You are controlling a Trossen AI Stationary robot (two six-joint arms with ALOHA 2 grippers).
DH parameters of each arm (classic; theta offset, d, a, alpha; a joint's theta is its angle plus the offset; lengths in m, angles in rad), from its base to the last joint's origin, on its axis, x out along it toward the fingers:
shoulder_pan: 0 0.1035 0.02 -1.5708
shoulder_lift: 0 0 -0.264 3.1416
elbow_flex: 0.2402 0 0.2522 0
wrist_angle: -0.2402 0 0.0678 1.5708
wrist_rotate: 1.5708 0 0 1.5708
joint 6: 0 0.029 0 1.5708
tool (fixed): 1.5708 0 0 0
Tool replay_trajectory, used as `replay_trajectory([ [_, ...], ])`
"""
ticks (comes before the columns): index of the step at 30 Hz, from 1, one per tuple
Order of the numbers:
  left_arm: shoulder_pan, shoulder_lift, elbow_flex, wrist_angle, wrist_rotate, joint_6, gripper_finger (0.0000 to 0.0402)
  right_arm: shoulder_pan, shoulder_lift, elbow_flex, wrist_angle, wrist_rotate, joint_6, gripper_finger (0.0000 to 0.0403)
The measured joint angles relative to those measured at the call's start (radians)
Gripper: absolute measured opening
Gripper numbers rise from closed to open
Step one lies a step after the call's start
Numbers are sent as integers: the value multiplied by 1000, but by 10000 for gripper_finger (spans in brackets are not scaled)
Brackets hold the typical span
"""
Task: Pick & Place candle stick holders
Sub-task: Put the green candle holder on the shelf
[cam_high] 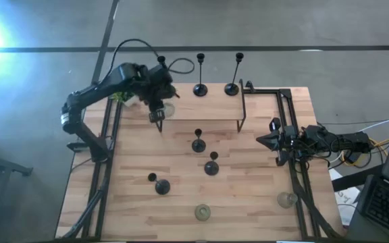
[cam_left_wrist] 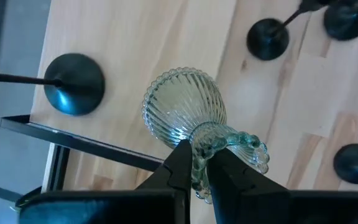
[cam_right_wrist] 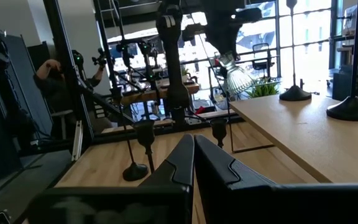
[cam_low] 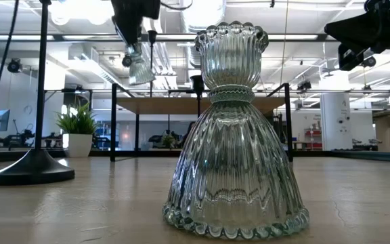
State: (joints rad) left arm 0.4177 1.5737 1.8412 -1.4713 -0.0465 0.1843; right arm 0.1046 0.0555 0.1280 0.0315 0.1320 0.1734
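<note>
My left gripper (cam_high: 158,116) is shut on a clear-greenish glass candle stick holder (cam_high: 168,108), up over the left end of the raised wooden shelf (cam_high: 215,108). Three tall black holders (cam_high: 200,88) (cam_high: 231,88) stand on their round bases on the shelf. Three shorter black holders (cam_high: 198,144) (cam_high: 211,167) (cam_high: 161,185) stand on the table. Two more glass holders (cam_high: 202,212) (cam_high: 288,199) stand near the front edge; one fills the low view (cam_low: 235,135). My right gripper (cam_high: 262,140) is shut and empty at the table's right side. My left gripper pinches the scalloped rim of the glass holder's cup top (cam_left_wrist: 197,177) between its two fingers, at one side of the cup. The fingers come from above, pointing down. The holder (cam_low: 139,68) hangs tilted below them, wide ribbed base lowest, clear of the shelf.
A small green potted plant (cam_low: 78,129) stands at the far left, behind the left arm. The shelf's black metal frame (cam_high: 242,111) rises mid-table and runs along the right side. Bare wood lies on part of the left half of the table (cam_high: 134,152).
</note>
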Motion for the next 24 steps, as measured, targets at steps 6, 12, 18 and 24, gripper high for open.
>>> replay_trajectory([
  [6,87,57,43,-46,52,53,32,0,0,0,0,0,0,8],
  [12,120,75,44,-74,57,80,32,0,0,0,0,0,0,8],
  [18,122,74,43,-75,63,107,32,0,0,0,0,0,0,8],
  [24,133,74,39,-64,63,154,32,0,1,0,0,0,0,8],
])
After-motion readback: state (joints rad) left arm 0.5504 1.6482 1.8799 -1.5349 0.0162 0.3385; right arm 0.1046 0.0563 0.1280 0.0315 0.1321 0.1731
